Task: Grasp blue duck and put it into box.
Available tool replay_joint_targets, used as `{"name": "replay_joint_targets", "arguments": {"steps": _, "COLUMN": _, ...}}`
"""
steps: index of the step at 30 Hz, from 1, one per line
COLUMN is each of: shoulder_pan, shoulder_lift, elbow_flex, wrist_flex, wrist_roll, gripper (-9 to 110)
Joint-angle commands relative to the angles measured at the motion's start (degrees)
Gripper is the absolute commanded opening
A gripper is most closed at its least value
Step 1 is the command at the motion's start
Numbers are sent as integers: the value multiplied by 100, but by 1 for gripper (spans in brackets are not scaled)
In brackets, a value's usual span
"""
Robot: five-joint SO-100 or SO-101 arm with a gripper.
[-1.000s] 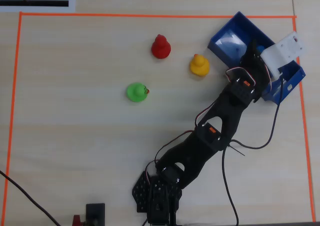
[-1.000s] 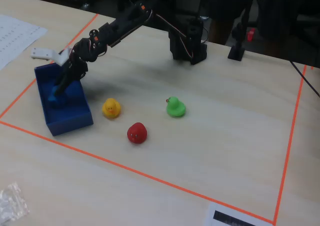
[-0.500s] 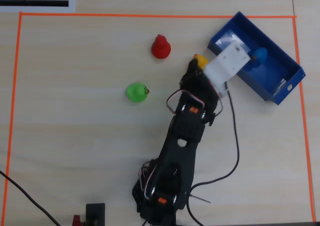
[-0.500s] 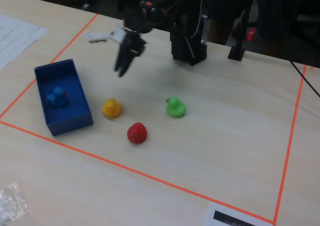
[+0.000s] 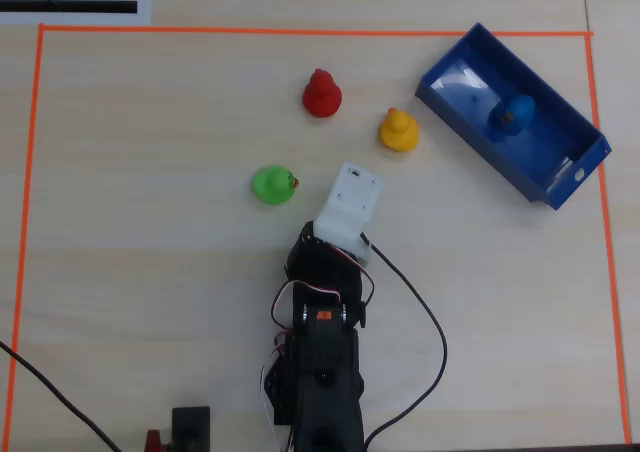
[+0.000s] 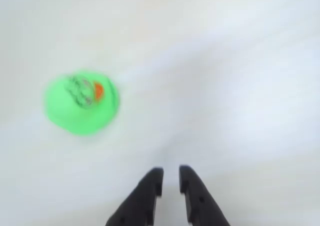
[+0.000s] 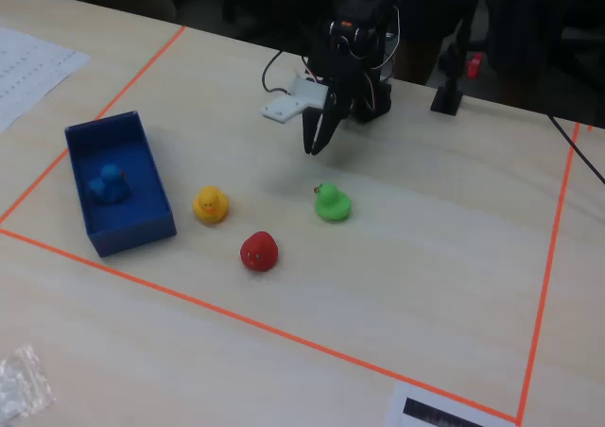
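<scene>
The blue duck lies inside the box, a long blue tray at the upper right of the overhead view. In the fixed view the duck is in the box at the left. My gripper hangs above the bare table, far from the box, with its fingers close together and nothing between them. In the wrist view the gripper shows a thin gap over empty table. In the overhead view the white wrist mount hides the fingers.
A green duck sits near the gripper, at the left of the wrist view. A yellow duck and a red duck stand farther out. Orange tape frames the work area. Cables trail by the arm base.
</scene>
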Motion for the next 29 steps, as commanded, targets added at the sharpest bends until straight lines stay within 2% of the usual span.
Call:
{"name": "replay_joint_targets", "arguments": {"steps": 1, "shoulder_pan": -158, "shoulder_lift": 642, "elbow_flex": 378, "wrist_flex": 773, "wrist_roll": -220, "gripper": 0}}
{"name": "replay_joint_targets", "arguments": {"steps": 7, "shoulder_pan": -246, "shoulder_lift": 800, "elbow_flex": 387, "wrist_flex": 2004, "wrist_roll": -809, "gripper": 0}}
{"name": "replay_joint_targets", "arguments": {"steps": 13, "shoulder_pan": -9, "shoulder_lift": 800, "elbow_flex": 387, "wrist_flex": 2039, "wrist_roll": -800, "gripper": 4}}
{"name": "replay_joint_targets", "arguments": {"steps": 29, "shoulder_pan": -9, "shoulder_lift": 800, "elbow_flex": 387, "wrist_flex": 2039, "wrist_roll": -800, "gripper": 4}}
